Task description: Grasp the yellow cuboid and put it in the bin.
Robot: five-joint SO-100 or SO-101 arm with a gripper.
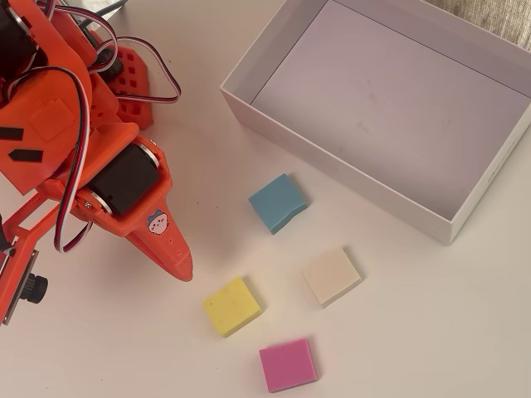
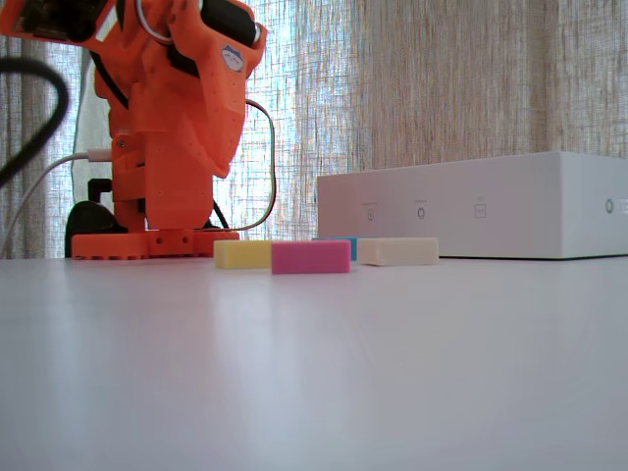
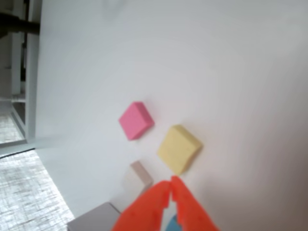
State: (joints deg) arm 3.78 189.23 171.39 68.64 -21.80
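Observation:
The yellow cuboid (image 1: 231,305) lies flat on the white table; it also shows in the fixed view (image 2: 242,254) and in the wrist view (image 3: 178,148). The bin (image 1: 274,58) is a big white shallow box at the top right, empty; its side wall shows in the fixed view (image 2: 461,206). My orange gripper (image 1: 184,271) is shut and empty, held above the table to the left of the yellow cuboid. In the wrist view its tips (image 3: 171,183) meet just below the cuboid.
A blue block (image 1: 276,202), a cream block (image 1: 331,275) and a pink block (image 1: 287,364) lie around the yellow one. The arm's orange base (image 2: 152,242) stands at the back left. A curtain hangs behind the table.

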